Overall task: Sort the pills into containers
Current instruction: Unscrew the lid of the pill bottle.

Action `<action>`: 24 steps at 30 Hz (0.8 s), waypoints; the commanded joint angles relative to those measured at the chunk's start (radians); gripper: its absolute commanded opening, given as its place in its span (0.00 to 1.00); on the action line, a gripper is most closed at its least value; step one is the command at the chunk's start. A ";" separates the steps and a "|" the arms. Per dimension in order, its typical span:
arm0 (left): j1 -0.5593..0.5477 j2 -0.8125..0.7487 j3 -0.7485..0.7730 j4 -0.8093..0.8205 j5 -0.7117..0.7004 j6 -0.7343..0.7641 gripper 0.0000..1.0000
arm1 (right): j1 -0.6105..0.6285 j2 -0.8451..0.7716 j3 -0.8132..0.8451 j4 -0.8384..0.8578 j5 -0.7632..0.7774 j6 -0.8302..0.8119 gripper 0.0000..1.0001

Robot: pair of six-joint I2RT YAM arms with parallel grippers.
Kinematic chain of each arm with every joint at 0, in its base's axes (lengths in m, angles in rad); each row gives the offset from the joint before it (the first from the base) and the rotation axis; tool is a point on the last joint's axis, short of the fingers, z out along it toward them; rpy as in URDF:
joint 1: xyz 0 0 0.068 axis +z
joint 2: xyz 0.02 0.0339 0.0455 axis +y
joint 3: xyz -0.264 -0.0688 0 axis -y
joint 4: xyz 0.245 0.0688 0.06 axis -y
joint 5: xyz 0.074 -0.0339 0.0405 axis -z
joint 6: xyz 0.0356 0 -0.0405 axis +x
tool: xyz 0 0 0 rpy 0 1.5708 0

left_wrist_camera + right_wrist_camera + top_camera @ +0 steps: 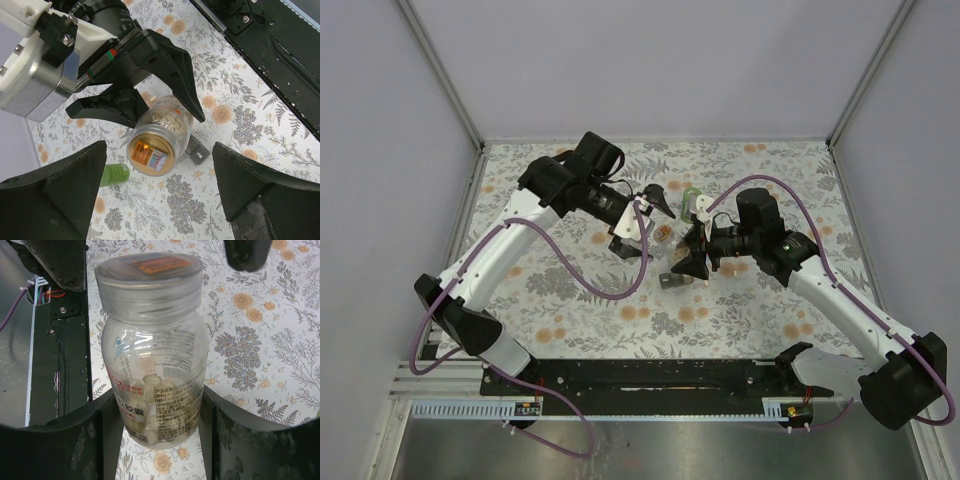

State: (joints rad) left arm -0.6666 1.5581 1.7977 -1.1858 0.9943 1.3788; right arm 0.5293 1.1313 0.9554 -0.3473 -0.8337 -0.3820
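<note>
Left arm (505, 245) is noted extended forward and to the right, right arm (840, 290) forward and to the left. The wrists are found close together over mid-table. Right gripper (157, 412) is seen clamped on the lower body of a pill bottle (150, 330). Left gripper (159, 150) is spread wide, its fingers (65, 195) recorded apart on either side of the cap, clear of it.

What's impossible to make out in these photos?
- Pill count in the pill bottle: right wrist view, label print covers them.
- Green object: left wrist view, one end behind a left gripper finger.
- Small dark object: left wrist view, partly behind the bottle, unidentifiable.
- Top view: bottle tiny, crowded by the right gripper.
</note>
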 commanded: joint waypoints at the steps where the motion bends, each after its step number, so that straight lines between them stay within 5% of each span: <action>1: -0.005 0.020 0.055 -0.009 0.061 0.052 0.89 | 0.000 -0.005 0.036 0.013 -0.035 -0.012 0.00; 6: -0.010 0.034 0.069 -0.011 0.073 0.040 0.84 | 0.000 -0.008 0.034 0.016 -0.027 -0.011 0.00; 10: -0.010 0.037 0.072 -0.011 0.084 0.019 0.68 | 0.000 -0.008 0.032 0.016 -0.027 -0.012 0.00; 24: -0.010 0.068 0.072 0.005 0.087 -0.012 0.66 | 0.000 -0.018 0.029 0.018 -0.024 -0.015 0.00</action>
State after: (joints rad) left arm -0.6716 1.6054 1.8271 -1.1957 1.0222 1.3678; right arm 0.5293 1.1313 0.9554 -0.3473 -0.8330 -0.3824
